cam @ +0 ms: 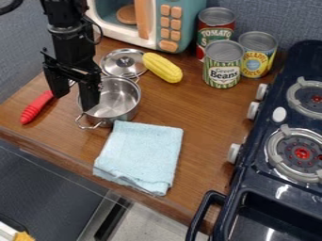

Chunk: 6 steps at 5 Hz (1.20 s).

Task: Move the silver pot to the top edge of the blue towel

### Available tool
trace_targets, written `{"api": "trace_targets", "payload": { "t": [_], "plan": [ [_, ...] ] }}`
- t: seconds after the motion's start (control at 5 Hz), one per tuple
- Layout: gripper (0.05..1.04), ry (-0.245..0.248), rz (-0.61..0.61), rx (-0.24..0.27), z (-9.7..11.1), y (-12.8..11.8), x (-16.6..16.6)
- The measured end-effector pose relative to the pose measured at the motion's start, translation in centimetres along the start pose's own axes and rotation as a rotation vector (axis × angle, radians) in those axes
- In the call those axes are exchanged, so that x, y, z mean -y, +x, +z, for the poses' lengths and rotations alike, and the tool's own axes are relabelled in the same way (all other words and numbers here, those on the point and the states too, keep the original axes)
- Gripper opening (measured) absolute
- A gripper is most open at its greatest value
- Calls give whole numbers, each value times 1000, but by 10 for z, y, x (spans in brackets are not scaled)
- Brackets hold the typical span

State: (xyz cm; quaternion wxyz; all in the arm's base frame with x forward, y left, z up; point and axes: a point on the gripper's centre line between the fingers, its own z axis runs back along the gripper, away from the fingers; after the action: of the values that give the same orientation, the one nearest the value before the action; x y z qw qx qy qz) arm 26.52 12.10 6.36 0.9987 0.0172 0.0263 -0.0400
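Observation:
The gripper (74, 98) hangs at the upper left with its two fingers spread apart. Its right finger is in front of the left part of the silver pot (123, 96), and its left finger is out to the left of the pot; whether either touches the pot, I cannot tell. The pot stands upright on the wooden counter, one handle towards the front and one at the back. Just below and right of it lies the folded light blue towel (143, 153), whose top left corner is close to the pot's base.
A red-handled utensil (36, 108) lies left of the gripper. Behind the pot are a metal lid (119, 61) and yellow corn (162, 68). Several cans (222, 66) and a toy microwave (179, 28) stand at the back. The dark stove (270, 174) borders the right.

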Motion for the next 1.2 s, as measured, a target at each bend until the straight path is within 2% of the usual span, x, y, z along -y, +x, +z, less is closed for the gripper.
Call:
{"api": "trace_targets", "payload": {
  "t": [0.2,0.4,0.8,1.0,1.2],
  "plan": [
    [1000,-15,2,-27,-10,-1,1],
    [1000,-14,17,-38,-25,4,-14],
    [1000,-33,43,-39,-26,8,-34],
    [1000,-26,59,-48,-27,9,-41],
    [1000,9,61,-61,-25,12,-51]
  ]
}}
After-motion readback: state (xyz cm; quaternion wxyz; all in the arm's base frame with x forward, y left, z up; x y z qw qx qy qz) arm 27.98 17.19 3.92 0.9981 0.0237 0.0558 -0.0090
